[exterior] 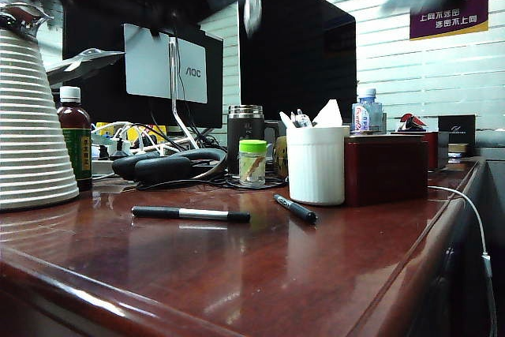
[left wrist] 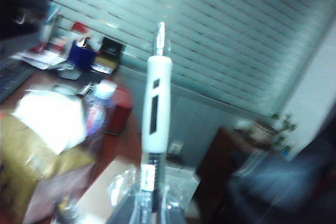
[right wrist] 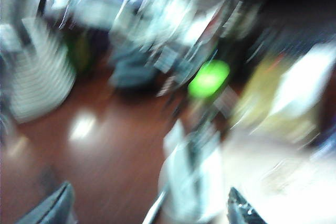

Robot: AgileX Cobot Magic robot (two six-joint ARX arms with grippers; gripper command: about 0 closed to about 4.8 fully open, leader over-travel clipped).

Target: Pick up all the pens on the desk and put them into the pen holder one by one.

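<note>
- Overhead, at the exterior view's top centre, the left hand (exterior: 252,1) is clamped on the white pen (left wrist: 156,119), its tip pointing away.
- Right hand (right wrist: 149,208): blurred, jaws wide apart, holding nothing, top right.
- Long black pen (exterior: 189,213) and short black pen (exterior: 295,208) lie on the worktop (exterior: 260,274), lower centre, before the pen holder (exterior: 316,165).
</note>
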